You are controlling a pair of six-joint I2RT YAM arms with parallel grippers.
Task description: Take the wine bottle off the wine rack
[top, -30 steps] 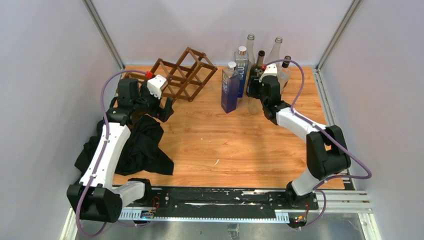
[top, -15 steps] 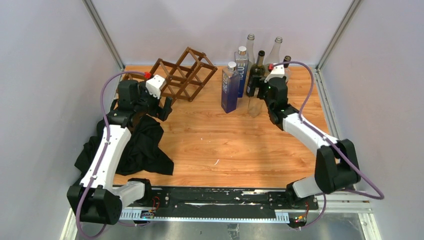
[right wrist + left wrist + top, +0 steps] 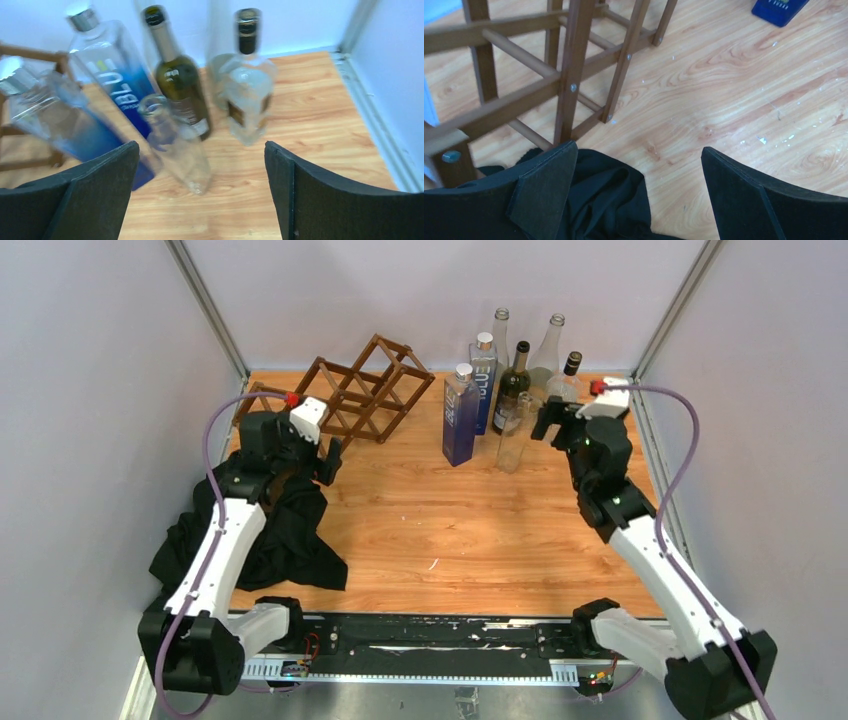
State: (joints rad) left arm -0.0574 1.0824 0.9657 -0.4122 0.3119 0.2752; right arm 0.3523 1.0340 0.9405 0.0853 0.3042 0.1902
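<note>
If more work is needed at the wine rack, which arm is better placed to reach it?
Left. The left gripper hangs open right beside the wine rack, whose slats show in the upper left of its wrist view. The right gripper is open across the table, facing the standing bottles.

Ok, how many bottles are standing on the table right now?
7, clustered back right: two blue square bottles, a green wine bottle, an open clear bottle in front, three clear bottles behind. Others could be hidden behind them.
</note>
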